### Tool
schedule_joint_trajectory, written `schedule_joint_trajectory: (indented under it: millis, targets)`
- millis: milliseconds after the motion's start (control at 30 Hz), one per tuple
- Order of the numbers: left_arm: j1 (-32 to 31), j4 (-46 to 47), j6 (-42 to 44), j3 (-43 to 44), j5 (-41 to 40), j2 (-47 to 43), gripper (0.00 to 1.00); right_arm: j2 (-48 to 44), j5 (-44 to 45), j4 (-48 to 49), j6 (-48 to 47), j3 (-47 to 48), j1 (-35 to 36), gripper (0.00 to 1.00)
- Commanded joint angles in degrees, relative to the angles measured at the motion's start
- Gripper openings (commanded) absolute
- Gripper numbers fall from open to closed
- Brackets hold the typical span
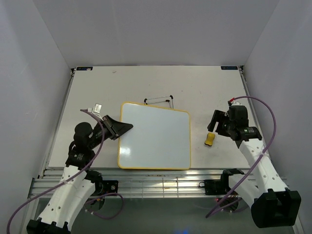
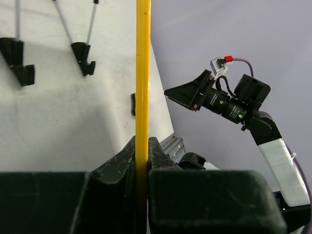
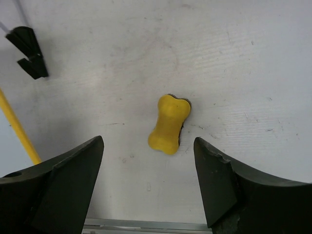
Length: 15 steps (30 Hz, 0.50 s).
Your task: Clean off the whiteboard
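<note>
The whiteboard (image 1: 155, 141), white with a thin yellow frame, is held up over the middle of the table, and its face looks clean. My left gripper (image 1: 126, 127) is shut on the board's left edge. In the left wrist view the yellow frame (image 2: 143, 73) runs edge-on between the shut fingers of the left gripper (image 2: 142, 146). My right gripper (image 1: 217, 127) is open and empty, hovering just above the small yellow eraser block (image 1: 210, 139) to the right of the board. In the right wrist view the eraser (image 3: 169, 124) lies ahead of the right gripper (image 3: 148, 151), between its spread fingers.
A thin wire easel stand (image 1: 159, 101) with black feet is fixed to the back of the board; one foot (image 3: 29, 51) shows in the right wrist view. The board's yellow frame (image 3: 19, 129) is at that view's left. Grey walls enclose the table.
</note>
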Motion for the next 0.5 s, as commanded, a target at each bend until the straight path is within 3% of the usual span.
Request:
schedule_joint_trajectory:
  millis: [0, 267, 400, 467]
  targets:
    - [-0.15, 18.64, -2.17, 4.95, 7.29, 4.93, 0.0, -4.83, -3.62, -1.26, -1.45, 3.1, -0.24, 0.82]
    - [-0.15, 33.05, 4.68, 14.09, 4.75, 21.11, 0.0, -9.76, -6.2, -1.43, -3.03, 2.14, -0.24, 0.85]
    - [-0.15, 38.06, 3.91, 19.02, 4.74, 31.31, 0.0, -11.96, -6.55, -2.83, -3.21, 2.84, -0.24, 0.85]
    - [-0.15, 45.95, 3.64, 19.73, 4.57, 36.22, 0.0, -12.75, -6.72, -3.28, -3.21, 3.28, -0.24, 0.85]
